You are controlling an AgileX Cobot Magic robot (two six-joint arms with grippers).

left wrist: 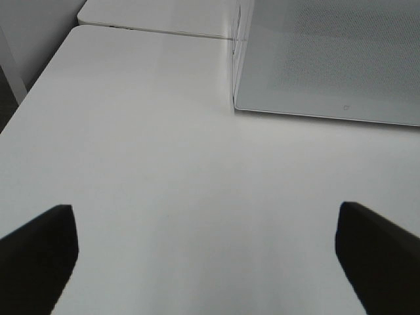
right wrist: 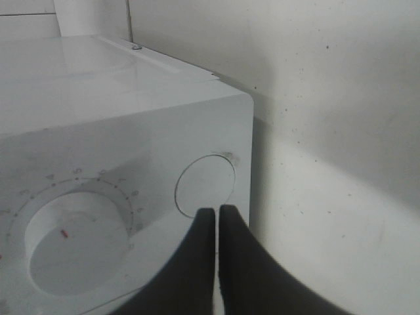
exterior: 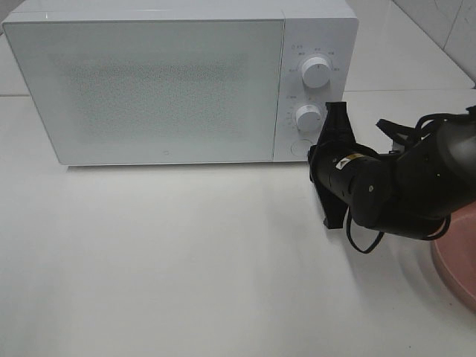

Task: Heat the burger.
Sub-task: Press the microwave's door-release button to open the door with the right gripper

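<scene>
- You are holding the right gripper (right wrist: 217,213) with its fingers pressed together on nothing. The tips are aiming at the round button (right wrist: 205,186) low on the microwave (exterior: 149,89) panel, probably to release the closed door.
- You are hovering the left gripper (left wrist: 207,230) spread wide and empty over the white table (left wrist: 164,131), apparently clear of the door.
- The burger is showing in no view, so its look cannot be told. It may be sitting behind the frosted door.

- The microwave (exterior: 182,82) has a smooth white casing that looks like plastic, and its top is glossy.
- Its door (exterior: 141,93) is a sleek pale panel with a fine speckled grain.
- The table (exterior: 186,253) is smooth, matt white.
- The right gripper (right wrist: 217,216) looks like matt black plastic.
- The pink plate (exterior: 457,260) looks smooth.
</scene>
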